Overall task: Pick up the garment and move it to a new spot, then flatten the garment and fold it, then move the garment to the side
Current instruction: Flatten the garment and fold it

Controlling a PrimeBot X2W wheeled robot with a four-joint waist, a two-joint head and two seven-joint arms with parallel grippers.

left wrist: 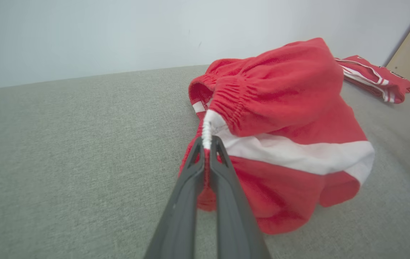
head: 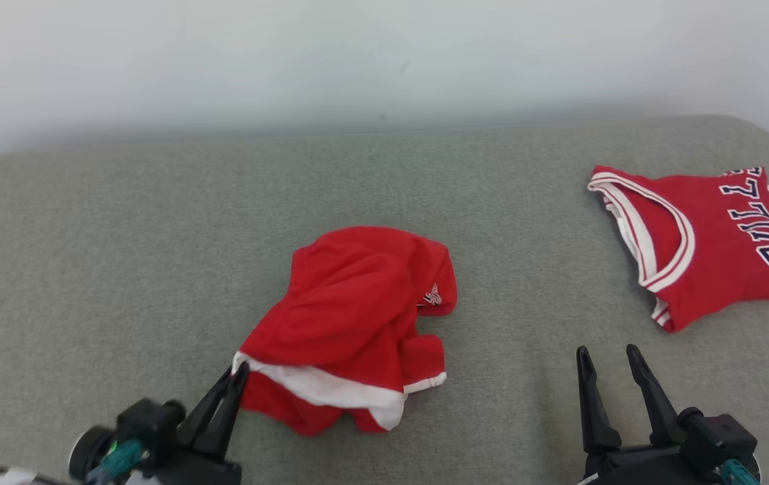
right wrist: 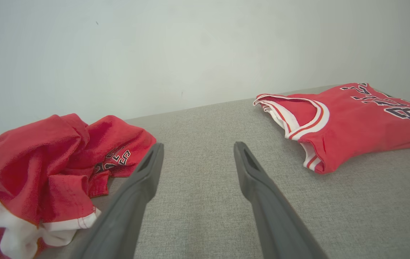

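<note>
Crumpled red white-trimmed shorts point(head: 357, 316) are heaped centrally on the grey fabric surface point(head: 87, 269); their near-left edge is clamped by the left gripper point(head: 239, 374); the right gripper point(head: 608, 351) is held apart; the thin pinch could be lost if jerked.

Plain pale wall point(head: 357, 54) behind grey fabric surface point(head: 155, 236), poss. a sofa; soft even light.

Head camera looks down from behind both sets of jaws. Left wrist camera, low, sits tight on the red shorts point(left wrist: 280, 118) at its jaws. Right wrist camera shares them left of its jaws, red jersey point(right wrist: 363, 122) to the right.
</note>
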